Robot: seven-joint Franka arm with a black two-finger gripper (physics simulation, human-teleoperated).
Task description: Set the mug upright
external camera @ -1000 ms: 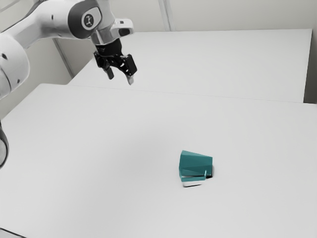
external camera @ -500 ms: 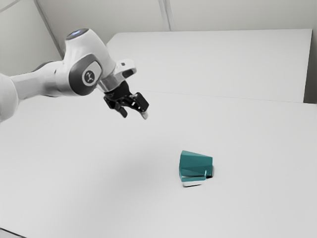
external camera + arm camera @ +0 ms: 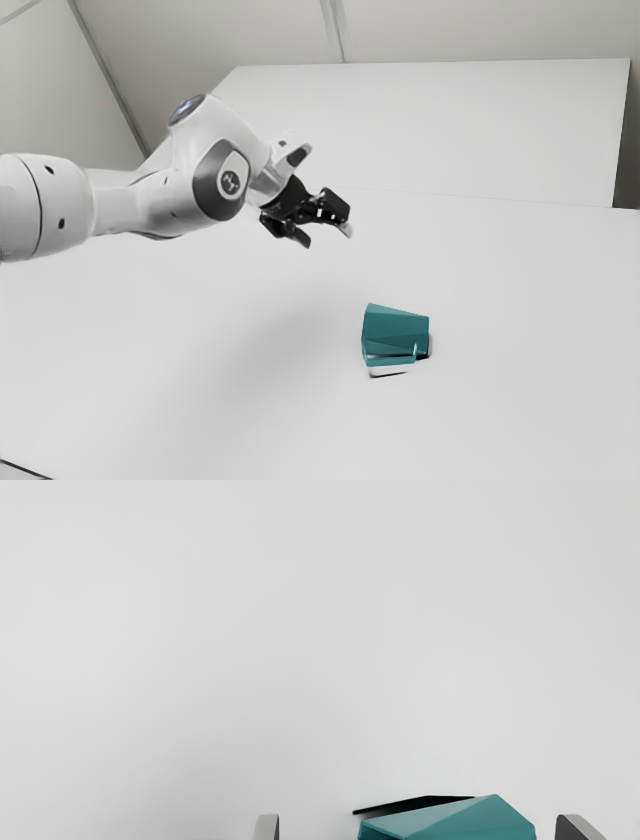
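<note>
Nearest the exterior camera, the white bench (image 3: 200, 400) spreads across the foreground, with a dark line crossing its corner at the exterior view's lower left. A faint grey shade lies on the bench to the exterior view's left of the mug.

The mug (image 3: 395, 330) is teal and faceted, and it rests on its side on the bench; it is not upright. Its wider end faces the exterior view's left and its narrower end the exterior view's right. The handle (image 3: 390, 362) runs along the side toward the exterior camera. A small black shadow adjoins the narrower end.

The hand (image 3: 327, 238) is black, tilted, and raised above the bench, apart from the mug and toward the exterior view's left of it. It is found open and gripping nothing. In the wrist view its two fingers (image 3: 267, 828) stand wide apart, with the mug seen in the gap between their tips, closer to one tip than to the other. Contact with either finger: none observed.

The arm (image 3: 120, 205), white with grey joint covers, enters from the exterior view's left.

Beyond the bench is a broad white panel (image 3: 430, 120), and behind that a pale wall (image 3: 480, 25) with an upright strip
</note>
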